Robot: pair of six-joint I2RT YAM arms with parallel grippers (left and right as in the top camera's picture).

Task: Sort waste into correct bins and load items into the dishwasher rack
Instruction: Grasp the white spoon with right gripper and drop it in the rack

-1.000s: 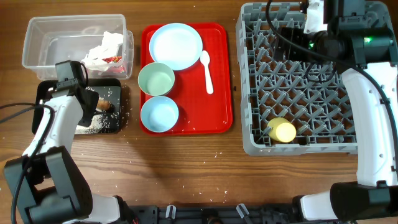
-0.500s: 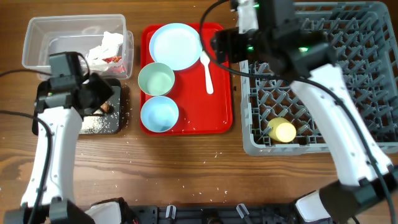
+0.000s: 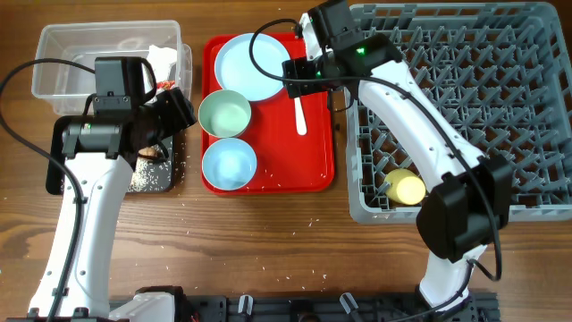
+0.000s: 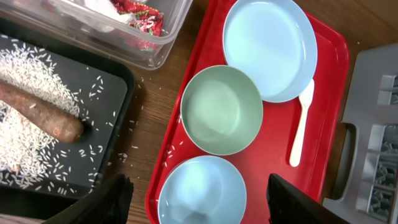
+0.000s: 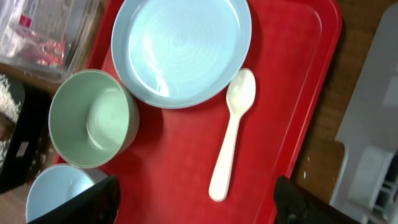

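Overhead only: we log one cup (image 3: 407,189) lying in the rack (image 3: 447,107) near its front left corner, and one napkin (image 3: 161,58) in the clear tub (image 3: 63,63). Both arms reach in, the right one over the red tray (image 3: 317,170). Left wrist only: one brown stick (image 4: 37,112) lies on the black tray (image 4: 118,93) among scattered rice (image 4: 25,68); overhead, the arm hides most of it. A red wrapper (image 4: 140,12) sits in the tub. We see the left gripper (image 4: 199,183) spread wide, holding nothing, left of the bowls. Right wrist: the right gripper (image 5: 196,186) is also spread wide and holding nothing, above bare tray beside the spoon (image 5: 231,134). Count on the red tray: one plate (image 5: 180,46) at the back, two bowls, the green bowl (image 5: 90,118) touching the plate's rim with the blue one in front, and one spoon just right of the plate. Two bins, one rack.
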